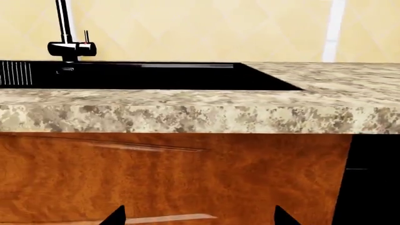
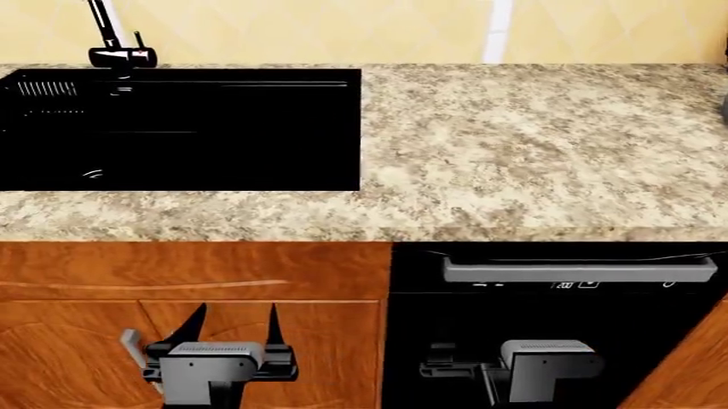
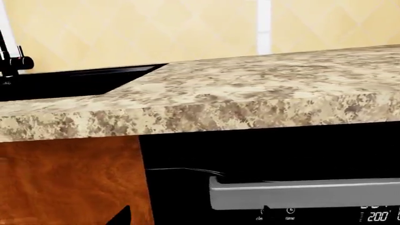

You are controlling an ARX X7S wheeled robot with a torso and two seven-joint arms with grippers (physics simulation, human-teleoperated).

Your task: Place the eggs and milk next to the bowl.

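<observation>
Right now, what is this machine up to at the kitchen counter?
Nothing is being handled yet. The left gripper hangs open below the countertop, in front of a wooden cabinet. The right gripper hangs in front of a black appliance. No eggs, milk or bowl show in any view, only a sink.

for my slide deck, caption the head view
Both tools, left open, held low before a granite counter with black sink.

I'm looking down on a speckled granite counter (image 2: 534,145) with a black sink (image 2: 182,128) set in its left part and a dark faucet (image 2: 114,51) standing behind it. My left gripper (image 2: 234,328) is hanging open before the wooden cabinet (image 2: 68,341); my right gripper (image 2: 455,371) is sitting against the black appliance (image 2: 546,324), under its grey handle (image 2: 580,271), its state unclear.
</observation>
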